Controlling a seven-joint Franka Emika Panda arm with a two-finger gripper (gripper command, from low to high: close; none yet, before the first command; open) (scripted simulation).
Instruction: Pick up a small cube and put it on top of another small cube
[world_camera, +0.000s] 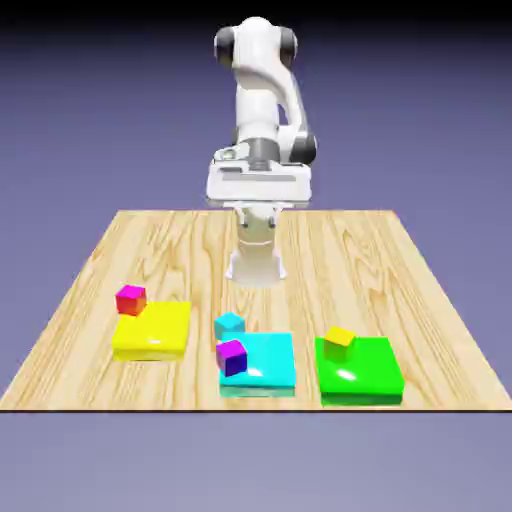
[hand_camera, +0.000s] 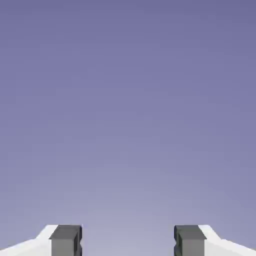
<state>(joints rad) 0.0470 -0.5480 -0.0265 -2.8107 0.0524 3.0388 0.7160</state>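
The small cube (world_camera: 229, 324), cyan with bluer sides, rests on the wood just behind the flat cyan slab (world_camera: 272, 362). A small purple cube (world_camera: 232, 357) sits on that slab's corner at the exterior view's left. My gripper (world_camera: 258, 218) hangs high above the table's far part, well back from all the cubes. In the hand view my gripper (hand_camera: 128, 242) is open: the two grey fingertips (hand_camera: 66, 241) stand wide apart, and only the blue-violet backdrop shows between them. No cube appears in the hand view.
A magenta cube (world_camera: 131, 299) sits at the back corner of a yellow slab (world_camera: 152, 332) at the exterior view's left. A yellow-orange cube (world_camera: 340, 341) lies on a green slab (world_camera: 360, 372) at the right. The wooden table (world_camera: 330, 250) ends just in front of the slabs.
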